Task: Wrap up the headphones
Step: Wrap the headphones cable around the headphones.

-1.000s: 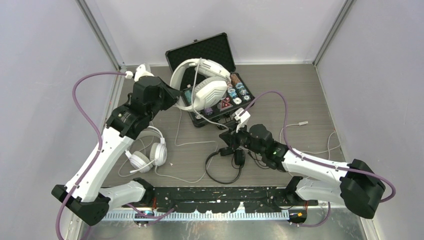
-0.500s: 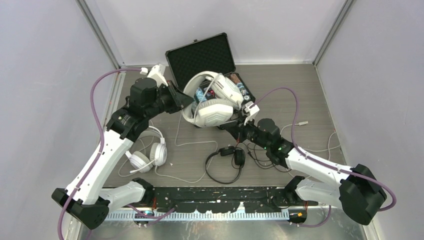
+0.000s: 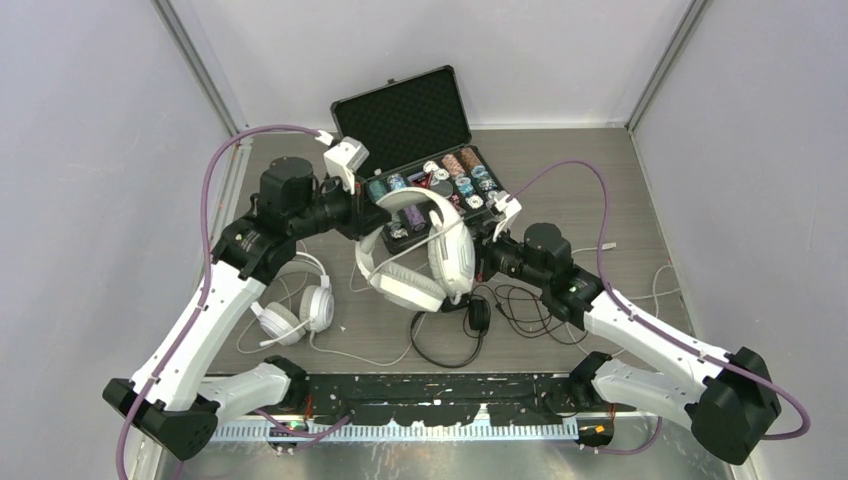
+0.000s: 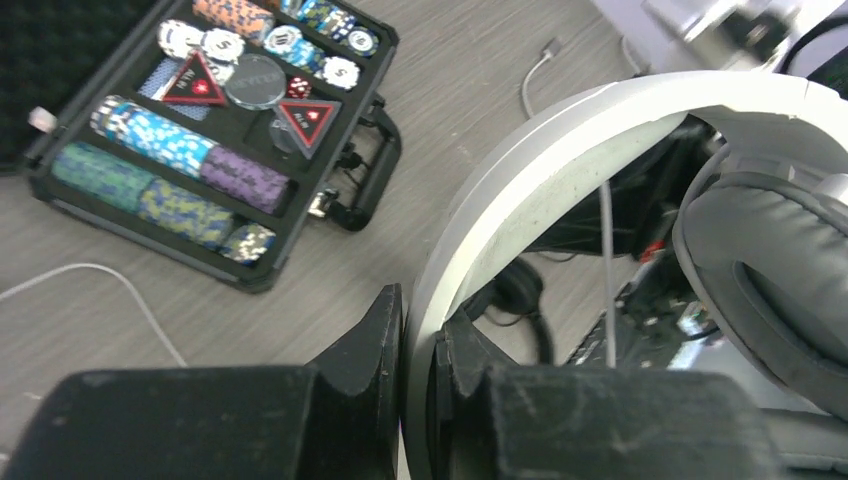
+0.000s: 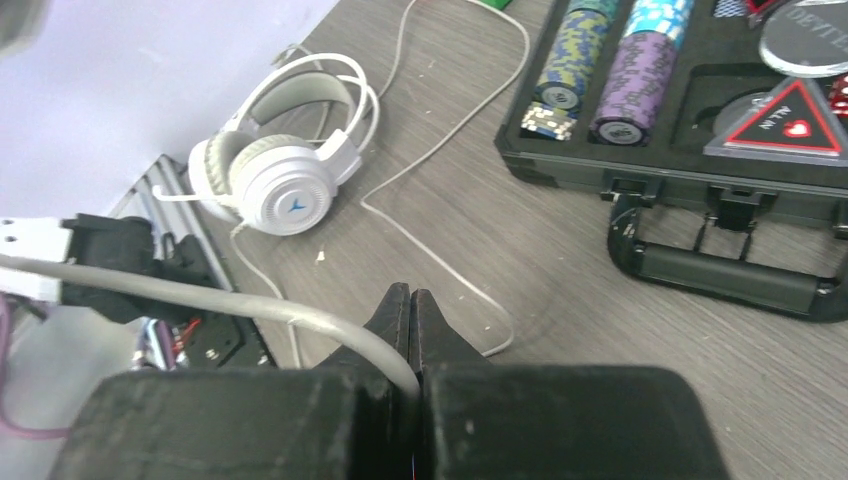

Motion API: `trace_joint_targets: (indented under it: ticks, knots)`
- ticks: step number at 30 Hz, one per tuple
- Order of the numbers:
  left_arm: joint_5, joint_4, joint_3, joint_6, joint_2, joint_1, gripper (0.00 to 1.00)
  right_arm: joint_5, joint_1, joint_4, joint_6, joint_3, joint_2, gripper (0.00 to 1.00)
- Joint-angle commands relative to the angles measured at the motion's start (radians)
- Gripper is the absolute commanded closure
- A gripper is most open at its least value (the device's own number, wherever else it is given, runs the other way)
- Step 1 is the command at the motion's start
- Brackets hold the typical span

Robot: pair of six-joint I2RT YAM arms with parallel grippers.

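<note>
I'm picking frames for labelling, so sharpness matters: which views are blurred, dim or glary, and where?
Top external: evenly lit, sharp, soft shadows only, no glare on the table. Left wrist: the left gripper and the white-grey headphones it clamps are soft; the chip case is crisp. Right wrist: the right gripper is a dark blur pinching the grey cord; the white round-cup headset is sharp.

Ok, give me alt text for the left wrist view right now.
The left end effector is shut on the white headband of the bulky over-ear headphones, grey ear cushion at right. Behind, an open case of poker chips sits on the table.
</note>
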State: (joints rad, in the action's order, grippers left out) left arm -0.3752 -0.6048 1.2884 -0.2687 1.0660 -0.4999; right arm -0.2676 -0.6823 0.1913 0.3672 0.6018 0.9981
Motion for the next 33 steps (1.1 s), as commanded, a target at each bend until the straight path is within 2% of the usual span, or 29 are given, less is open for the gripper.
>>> trace_joint_targets:
  ticks: [1, 7, 13, 18, 25, 29, 33]
  knots:
    - [-0.03, -0.029, 0.025, 0.276, -0.05, 0.003, 1.0, -0.05, 0.022, -0.165, 0.061, 0.113, -0.029, 1.0]
    - [-0.027, -0.053, -0.027, 0.524, -0.056, 0.003, 1.0, -0.11, 0.023, -0.38, 0.075, 0.231, 0.005, 1.0]
    - [0.066, 0.001, -0.085, 0.62, -0.055, 0.003, 1.0, -0.165, 0.024, -0.489, 0.122, 0.298, 0.024, 1.0]
    - [0.112, -0.027, -0.086, 0.71, -0.037, 0.003, 1.0, -0.167, 0.024, -0.56, 0.123, 0.321, 0.006, 0.98]
    - [0.097, -0.018, -0.074, 0.755, -0.008, 0.003, 1.0, -0.231, 0.025, -0.547, 0.133, 0.326, 0.019, 0.96]
    - [0.153, 0.029, -0.096, 0.773, -0.015, 0.003, 1.0, -0.249, 0.026, -0.547, 0.159, 0.339, 0.024, 0.99]
    - [0.188, 0.05, -0.105, 0.783, -0.018, 0.002, 1.0, -0.247, 0.027, -0.543, 0.189, 0.352, 0.012, 0.92]
